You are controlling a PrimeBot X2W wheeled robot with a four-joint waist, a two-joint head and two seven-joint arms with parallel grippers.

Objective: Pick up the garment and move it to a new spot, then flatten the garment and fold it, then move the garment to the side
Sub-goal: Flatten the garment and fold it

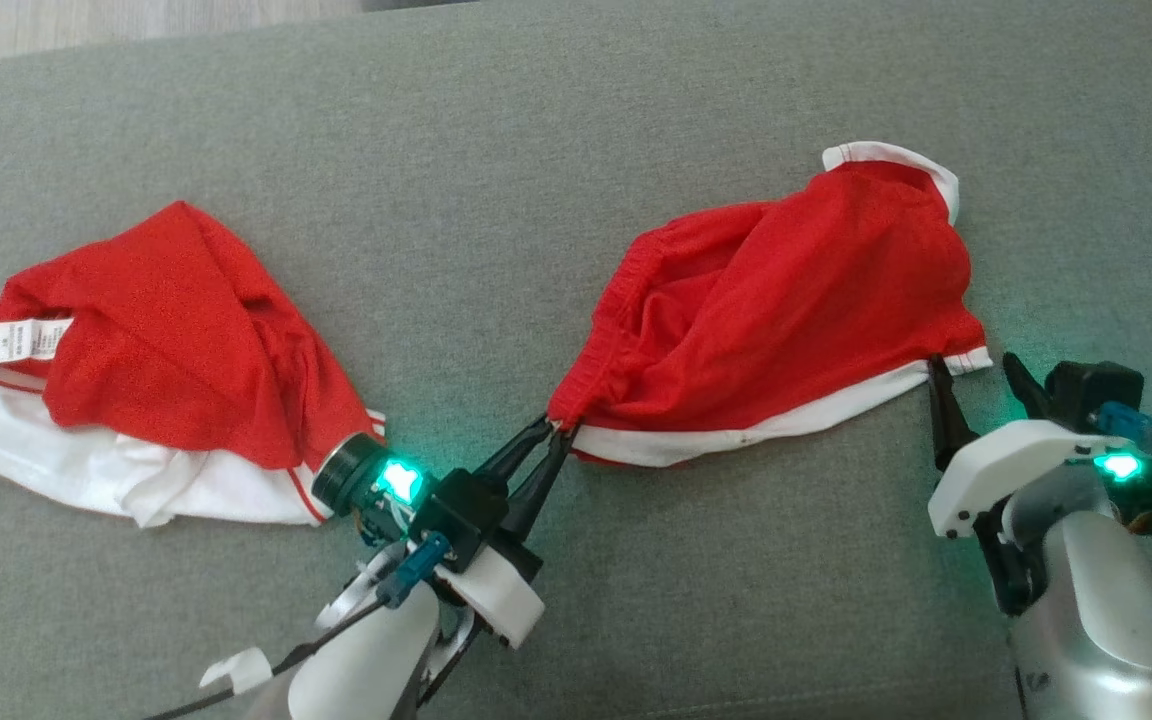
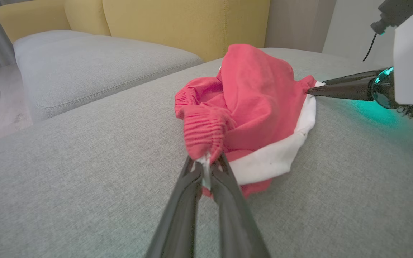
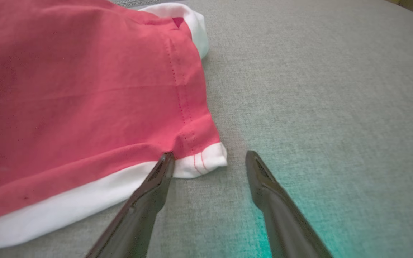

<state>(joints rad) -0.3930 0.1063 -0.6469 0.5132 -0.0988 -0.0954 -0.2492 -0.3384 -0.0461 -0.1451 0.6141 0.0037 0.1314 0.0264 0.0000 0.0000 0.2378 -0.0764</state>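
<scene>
Left arm: pale forearm [image 1: 366,665] comes up from the near side of the red garment [image 1: 786,300], angled toward its lower left corner

Left gripper [image 1: 554,425]: both long dark fingers pressed together, pinching the garment's gathered waistband at that corner; green wrist light lit

Right arm: silver forearm [image 1: 1096,630] stands on the near side of the garment's lower right corner, white wrist housing [image 1: 996,475] tilted toward it

Right gripper [image 1: 973,362]: jaws spread wide, holding nothing; one fingertip [image 3: 163,168] at the edge of the garment's white hem, the other just beside that corner, clear of the cloth
</scene>
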